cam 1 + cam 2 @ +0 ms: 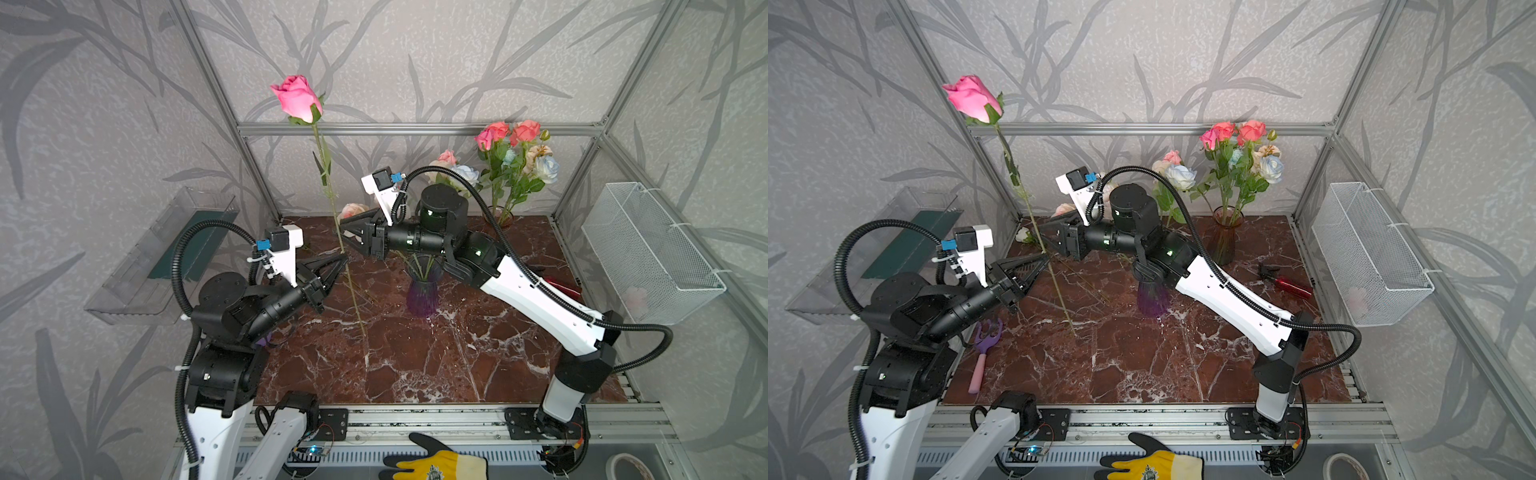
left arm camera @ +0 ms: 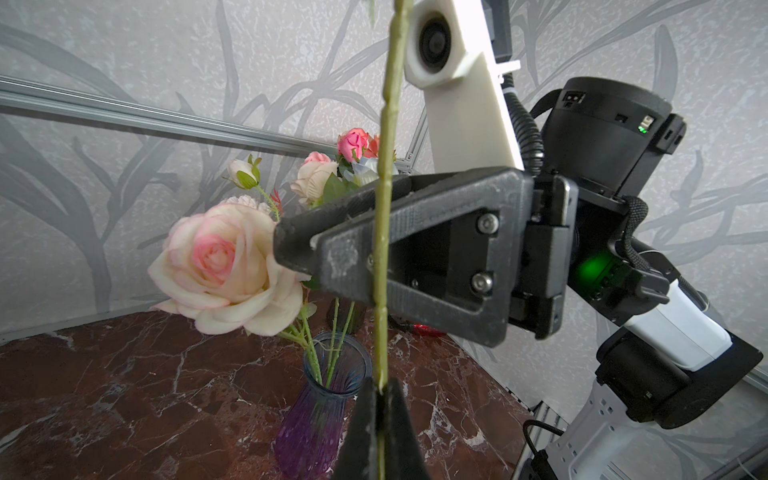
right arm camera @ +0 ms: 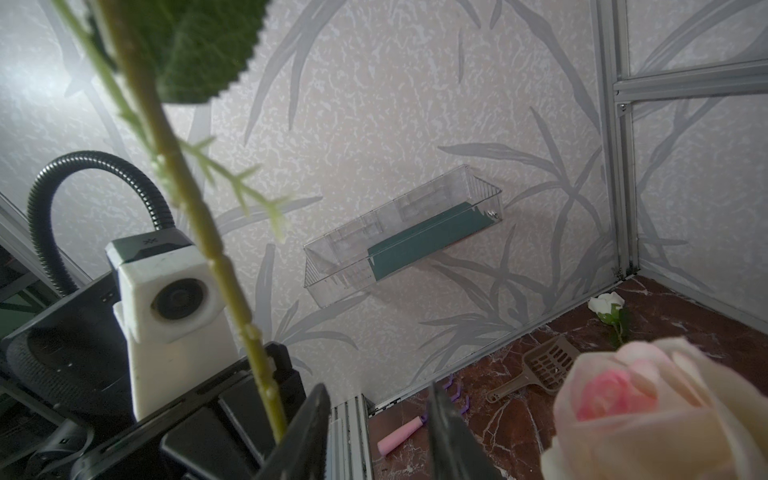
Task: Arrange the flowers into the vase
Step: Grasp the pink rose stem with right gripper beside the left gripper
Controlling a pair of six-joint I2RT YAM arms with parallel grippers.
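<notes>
Left claw [image 1: 344, 258] pinching thin, knobbly green stem [image 2: 389, 124]

No word, number or brand can be read anywhere. The yellow-and-black glove [image 1: 451, 461] lying on the rail beyond the front edge of the surface carries a round emblem too small to make out. The wrist camera housing [image 3: 166, 270] bears only a faint, illegible mark.
</notes>
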